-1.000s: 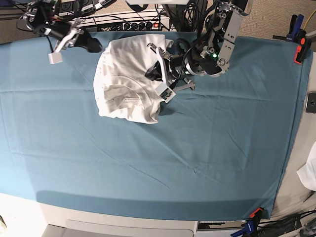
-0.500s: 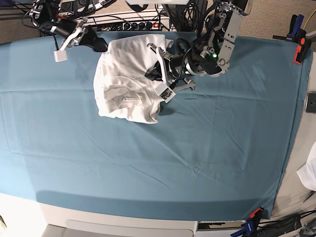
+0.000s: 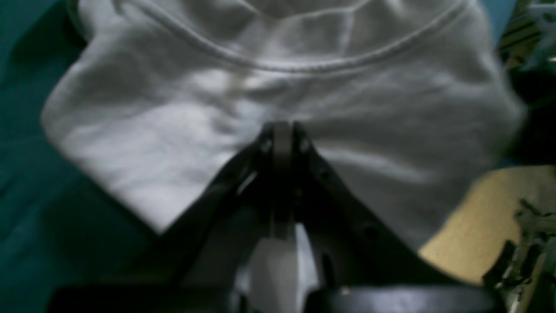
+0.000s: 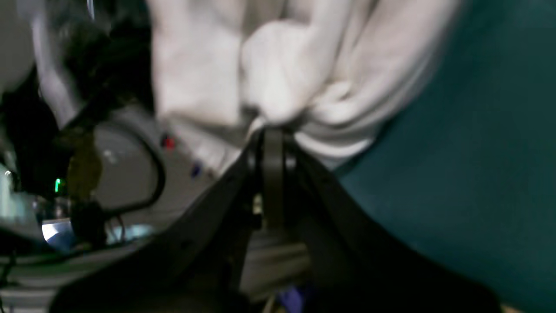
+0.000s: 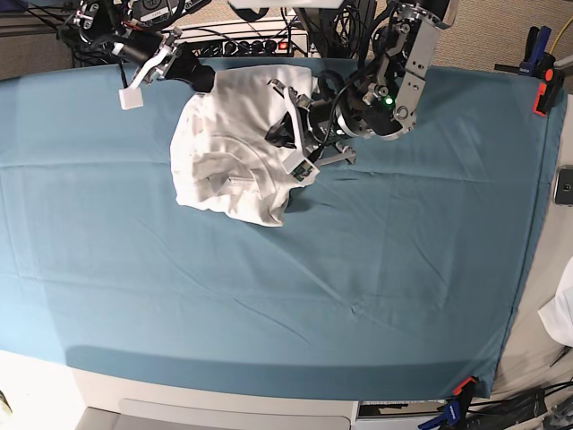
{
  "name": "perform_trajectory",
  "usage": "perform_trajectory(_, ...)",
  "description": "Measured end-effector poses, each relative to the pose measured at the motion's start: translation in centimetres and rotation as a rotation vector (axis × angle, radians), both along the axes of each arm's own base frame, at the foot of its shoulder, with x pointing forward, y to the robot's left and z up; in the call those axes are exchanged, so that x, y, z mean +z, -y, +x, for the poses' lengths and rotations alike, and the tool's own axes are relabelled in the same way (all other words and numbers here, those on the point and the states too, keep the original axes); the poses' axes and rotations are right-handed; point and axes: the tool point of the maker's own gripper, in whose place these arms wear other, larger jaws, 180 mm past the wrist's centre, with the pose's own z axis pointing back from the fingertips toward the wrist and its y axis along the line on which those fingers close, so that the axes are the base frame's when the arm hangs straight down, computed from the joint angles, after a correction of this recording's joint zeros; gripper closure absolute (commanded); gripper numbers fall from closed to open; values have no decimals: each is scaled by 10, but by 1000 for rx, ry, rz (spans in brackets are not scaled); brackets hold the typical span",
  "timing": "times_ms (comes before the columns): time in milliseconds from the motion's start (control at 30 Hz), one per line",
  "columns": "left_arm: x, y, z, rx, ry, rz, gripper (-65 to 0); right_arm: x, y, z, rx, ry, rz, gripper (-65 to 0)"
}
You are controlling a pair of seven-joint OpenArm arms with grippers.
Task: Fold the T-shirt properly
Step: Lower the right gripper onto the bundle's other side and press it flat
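The white T-shirt (image 5: 228, 152) lies bunched at the back of the table, left of centre. My right gripper (image 5: 204, 79) is at its far left corner. In the right wrist view this gripper (image 4: 269, 128) is shut on a gathered fold of the T-shirt (image 4: 282, 74). My left gripper (image 5: 279, 134) rests on the shirt's right side. In the left wrist view this gripper (image 3: 282, 130) is shut on the T-shirt (image 3: 173, 130) just below the ribbed neckline (image 3: 304, 67), with creases running to its tips.
A teal cloth cover (image 5: 358, 269) spans the table. A power strip and cables (image 5: 251, 43) sit behind the back edge. Orange clamps (image 5: 542, 94) (image 5: 461, 387) hold the cover at the right. A white cloth (image 5: 562, 313) and a small device (image 5: 564, 185) lie beyond the right edge.
My right gripper has moved right along the back edge to the T-shirt's far corner. The shirt's left side and its front edge have barely moved. The left gripper has stayed put.
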Motion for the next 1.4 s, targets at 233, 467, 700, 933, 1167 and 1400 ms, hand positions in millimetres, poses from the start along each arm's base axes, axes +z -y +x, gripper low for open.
perform_trajectory(233, -3, -4, 5, 37, 6, 17, 0, 94, -33, 0, 176, 309, -200, 0)
perform_trajectory(467, -3, -4, 5, 37, 4, 16, 0, 102, -48, 7, 168, 349, -137, 0)
perform_trajectory(700, -3, -4, 5, 37, 7, 17, 0, 24, -52, 19, 74, 103, 102, 0)
perform_trajectory(933, -3, -4, 5, 37, 7, 18, 0, 11, -24, 20, -28, 67, 101, 0)
perform_trajectory(1167, -2, -2, 4, 35, 1, 4, 0, -25, 64, 0, -151, -72, -242, 0)
perform_trajectory(1400, 2, -1, 7, 33, 6, -12, 0, 22, 69, 15, -233, 102, -76, 0)
